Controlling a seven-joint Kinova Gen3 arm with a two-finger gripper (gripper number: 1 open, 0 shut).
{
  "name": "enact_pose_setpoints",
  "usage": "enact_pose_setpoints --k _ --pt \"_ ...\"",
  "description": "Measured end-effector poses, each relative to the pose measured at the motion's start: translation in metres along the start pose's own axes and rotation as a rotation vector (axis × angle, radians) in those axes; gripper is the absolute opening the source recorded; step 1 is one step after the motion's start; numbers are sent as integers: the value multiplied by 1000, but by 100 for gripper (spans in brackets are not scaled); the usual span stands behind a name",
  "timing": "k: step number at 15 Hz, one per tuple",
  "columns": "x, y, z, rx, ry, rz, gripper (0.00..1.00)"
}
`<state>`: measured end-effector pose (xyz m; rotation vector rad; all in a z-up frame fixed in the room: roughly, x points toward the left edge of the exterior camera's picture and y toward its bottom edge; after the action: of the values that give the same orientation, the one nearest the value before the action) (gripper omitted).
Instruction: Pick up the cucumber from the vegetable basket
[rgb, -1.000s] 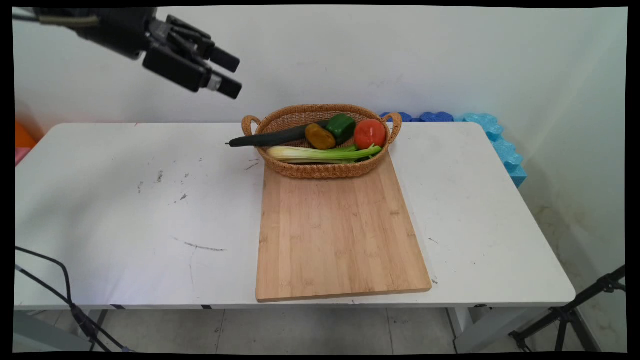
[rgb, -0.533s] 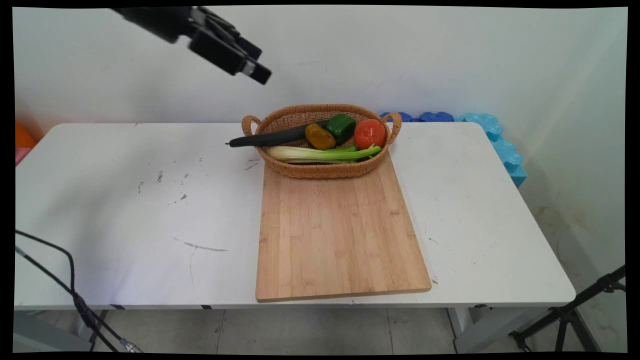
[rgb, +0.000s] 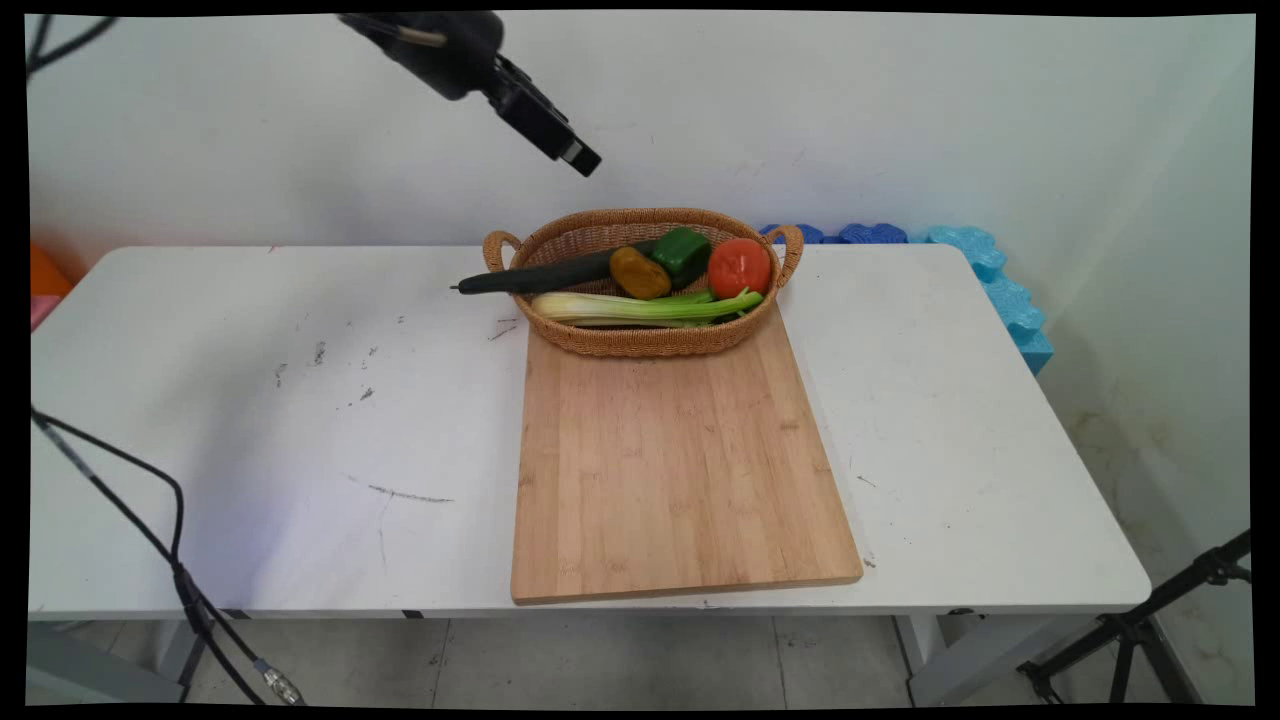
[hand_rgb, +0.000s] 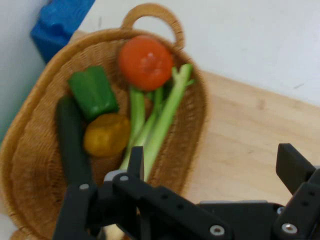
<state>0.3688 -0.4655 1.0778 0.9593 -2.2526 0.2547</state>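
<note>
End effector (hand_rgb: 215, 170) hung high above basket (rgb: 640, 340), fingers spread wide, empty. Basket sat at worktop's (rgb: 250, 400) far edge, on board's (rgb: 680, 470) far end. Inside: cucumber (rgb: 545, 276) poking over left rim, potato (rgb: 640, 273), pepper (rgb: 682, 252), tomato (rgb: 740, 267), celery (rgb: 640, 306) along near side.

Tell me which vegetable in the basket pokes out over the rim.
The cucumber. Its dark green tip hangs past the basket's left rim over the table. The tomato, pepper, potato and celery all lie inside.
</note>
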Motion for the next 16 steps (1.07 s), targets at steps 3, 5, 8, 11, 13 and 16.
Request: enact_pose_setpoints --k 3,5,8,11,13,16 --pt "7 -23 34 54 -48 -35 100" --pt "8 -37 57 89 -76 -65 100" --pt "2 -56 91 133 -113 -116 100" --pt "-7 -70 122 166 -141 -162 100" --pt "-15 -78 141 182 -161 -190 100" --pt "-27 -86 161 192 -190 -219 100"
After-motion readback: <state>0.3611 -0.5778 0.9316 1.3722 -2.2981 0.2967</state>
